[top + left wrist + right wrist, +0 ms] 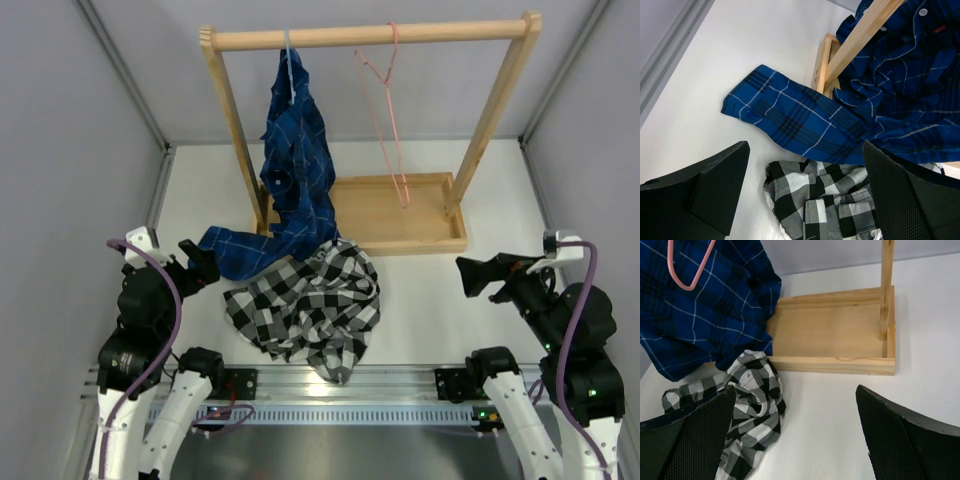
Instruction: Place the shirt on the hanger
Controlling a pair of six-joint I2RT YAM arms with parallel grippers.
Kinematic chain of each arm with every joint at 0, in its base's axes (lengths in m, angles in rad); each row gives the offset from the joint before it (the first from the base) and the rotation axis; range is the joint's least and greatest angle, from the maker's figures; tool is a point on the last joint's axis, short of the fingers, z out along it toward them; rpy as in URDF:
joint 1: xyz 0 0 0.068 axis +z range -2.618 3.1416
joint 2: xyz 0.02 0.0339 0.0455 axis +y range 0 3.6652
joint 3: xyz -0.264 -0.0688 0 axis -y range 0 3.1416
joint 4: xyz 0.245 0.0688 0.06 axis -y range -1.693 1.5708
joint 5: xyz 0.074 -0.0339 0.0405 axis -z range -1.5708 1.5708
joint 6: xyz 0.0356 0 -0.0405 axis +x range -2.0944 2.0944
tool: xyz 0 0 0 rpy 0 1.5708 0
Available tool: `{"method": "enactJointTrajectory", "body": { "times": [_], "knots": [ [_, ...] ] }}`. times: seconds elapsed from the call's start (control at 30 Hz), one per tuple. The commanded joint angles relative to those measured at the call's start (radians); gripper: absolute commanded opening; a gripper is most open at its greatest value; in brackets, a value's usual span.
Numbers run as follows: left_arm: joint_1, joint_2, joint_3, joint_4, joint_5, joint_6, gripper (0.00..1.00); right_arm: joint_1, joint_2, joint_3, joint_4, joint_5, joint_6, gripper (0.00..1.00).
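Note:
The black-and-white checked shirt (310,305) lies crumpled on the white table in front of the rack; it also shows in the left wrist view (825,205) and the right wrist view (747,405). The pink wire hanger (385,120) hangs by its hook from the rack's top bar; its lower corner shows in the right wrist view (690,270). My left gripper (200,268) is open and empty, just left of the shirt. My right gripper (480,275) is open and empty, well right of the shirt.
A wooden rack (370,38) stands on a wooden tray base (400,215) at the back. A dark blue plaid shirt (295,170) hangs from its bar on another hanger, its sleeve trailing onto the table beside the checked shirt. Grey walls (60,120) enclose the table.

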Motion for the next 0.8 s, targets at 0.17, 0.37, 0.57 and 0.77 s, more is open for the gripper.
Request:
{"method": "enactJointTrajectory", "body": {
  "times": [0.17, 0.37, 0.57, 0.77],
  "knots": [
    [0.003, 0.004, -0.005, 0.067, -0.007, -0.004, 0.98, -0.015, -0.021, -0.017, 0.088, -0.036, -0.016, 0.99],
    [0.004, 0.004, -0.005, 0.067, -0.012, -0.004, 0.98, -0.015, 0.09, -0.12, 0.228, -0.411, 0.103, 0.99],
    [0.004, 0.007, -0.007, 0.067, -0.01, -0.004, 0.98, 0.112, 0.225, -0.243, 0.386, -0.232, 0.189, 0.97],
    [0.004, 0.018, -0.007, 0.068, -0.014, -0.004, 0.98, 0.493, 0.381, -0.273, 0.515, 0.101, 0.157, 0.92]
  ]
}}
